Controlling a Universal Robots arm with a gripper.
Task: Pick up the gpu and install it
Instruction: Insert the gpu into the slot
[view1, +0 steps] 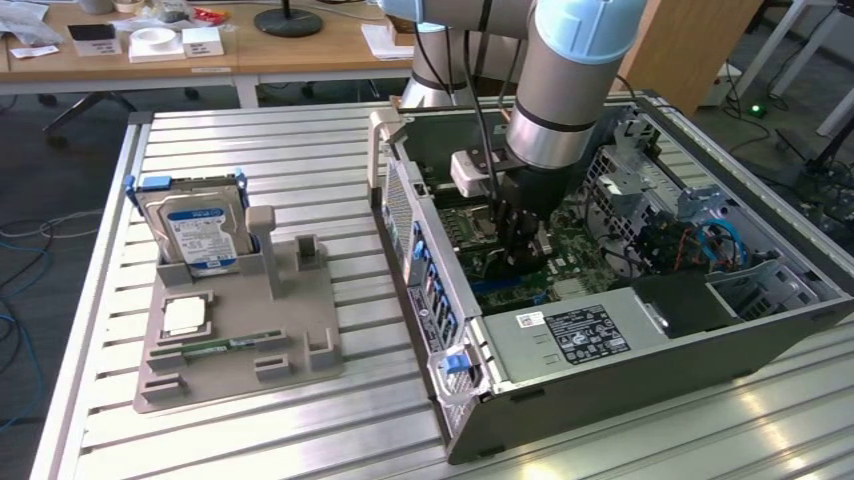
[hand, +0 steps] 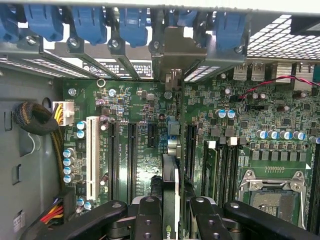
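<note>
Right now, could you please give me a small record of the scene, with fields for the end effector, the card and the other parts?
end effector: inside the open computer case, closed on the gpu
gpu: held on edge above the motherboard slots
seated in a slot: cannot tell
holder tray: on the table, at the exterior view's left of the case
hard drive: standing upright in the tray
memory stick: standing on its long edge in the tray

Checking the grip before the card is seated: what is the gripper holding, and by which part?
The gpu, standing on edge above the motherboard slots. The gripper clamps its upper edge, one finger on each face.
</note>
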